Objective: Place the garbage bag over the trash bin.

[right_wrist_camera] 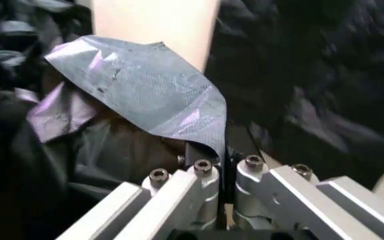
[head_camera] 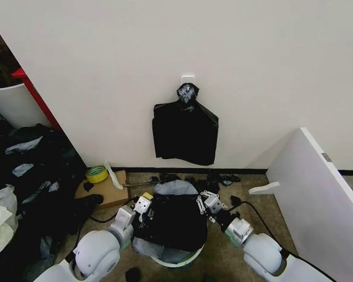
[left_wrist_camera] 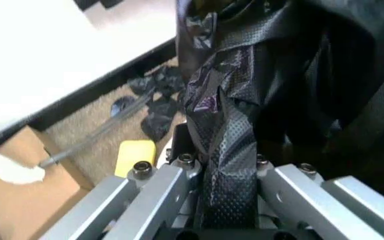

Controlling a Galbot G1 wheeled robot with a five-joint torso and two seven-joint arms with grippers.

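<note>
Your left gripper (left_wrist_camera: 222, 165) is clamped tight on a bunched fold of the garbage bag (head_camera: 172, 220); in the left wrist view the crinkled black plastic runs straight up from between the two metal fingers (left_wrist_camera: 162, 187), jaws nearly closed with only the film between them. Your right gripper (right_wrist_camera: 224, 167) is pinched down too, jaws almost touching, with a thin edge of the same bag caught between them and a greyish flap of plastic curling away above.

From the head view you have the left gripper (head_camera: 142, 205) at the bag's left edge and the right gripper (head_camera: 207, 202) at its right edge, the two level with each other and the bag stretched across between them. Its long axis runs side to side, from one gripper to the other, and the film sags down the middle.

The bag sits right on top of the trash bin (head_camera: 176, 259), covering most of the opening; you can see the bin's white rim peeking out at the near side, below the black plastic. The bin stands on the floor directly in front of you.

Beyond it, a bunch of black bags (head_camera: 185, 132) hangs from a wall hook (head_camera: 187, 78). A yellow tape roll (head_camera: 96, 174) rests on a cardboard box (head_camera: 106, 191) to your left.
</note>
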